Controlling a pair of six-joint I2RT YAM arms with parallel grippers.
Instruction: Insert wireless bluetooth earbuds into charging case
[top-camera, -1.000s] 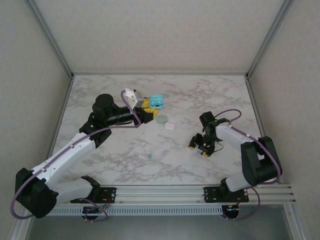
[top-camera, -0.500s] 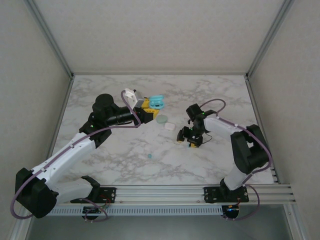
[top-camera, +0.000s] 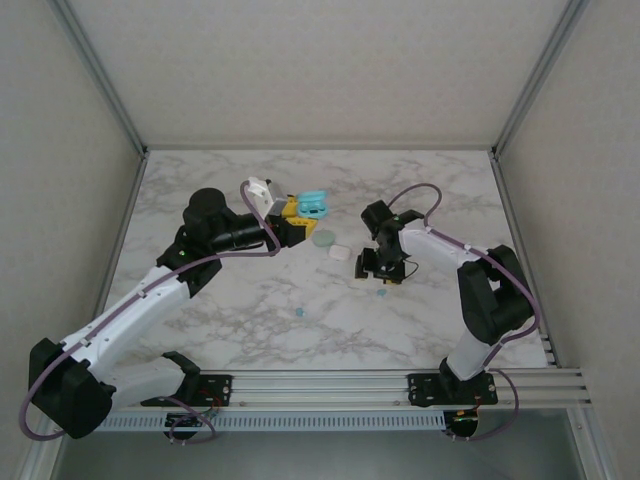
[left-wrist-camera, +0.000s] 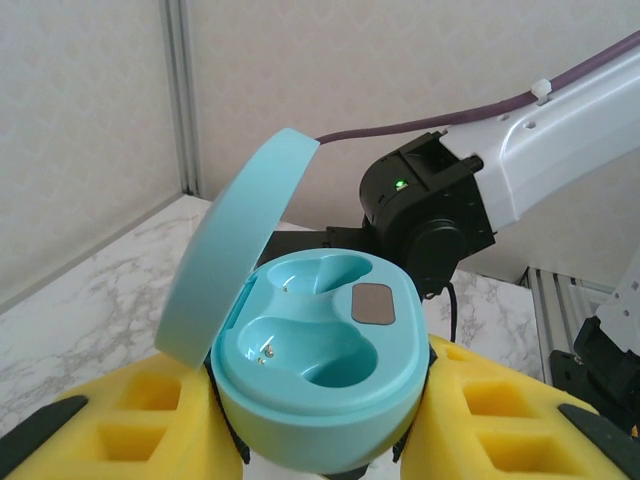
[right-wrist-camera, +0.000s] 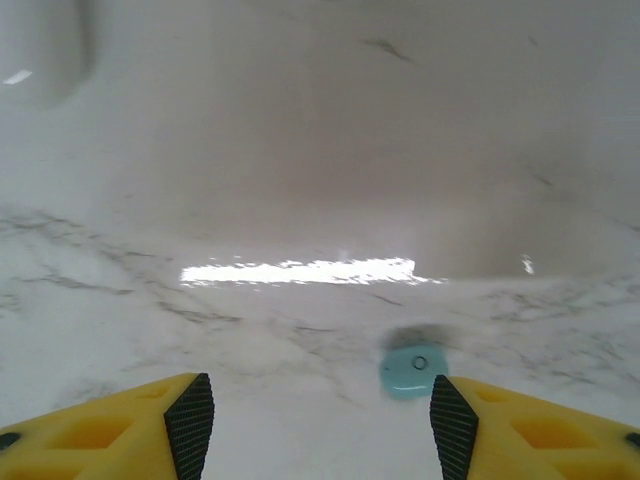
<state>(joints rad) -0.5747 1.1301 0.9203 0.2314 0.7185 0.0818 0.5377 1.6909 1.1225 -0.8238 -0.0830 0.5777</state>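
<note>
My left gripper (top-camera: 300, 212) is shut on the teal charging case (top-camera: 314, 203), held up above the table at the back centre. In the left wrist view the case (left-wrist-camera: 320, 370) sits between the yellow fingers (left-wrist-camera: 130, 420) with its lid (left-wrist-camera: 235, 265) swung open, and both sockets are empty. A small teal earbud (right-wrist-camera: 415, 370) lies on the marble just inside the right finger (right-wrist-camera: 455, 425) of my open right gripper (right-wrist-camera: 325, 425). From above, that gripper (top-camera: 379, 270) hovers low over this earbud (top-camera: 381, 294). A second teal earbud (top-camera: 298, 312) lies further left, nearer the front.
A pale green case (top-camera: 323, 238) and a white case (top-camera: 340, 253) rest on the marble table (top-camera: 220, 320) between the two grippers. The right arm's wrist (left-wrist-camera: 440, 210) shows close behind the held case. Aluminium frame posts and walls bound the table on three sides.
The right arm has swung left and away from the front edge, bringing its open gripper over a teal earbud. The left arm and its case have stayed put.
</note>
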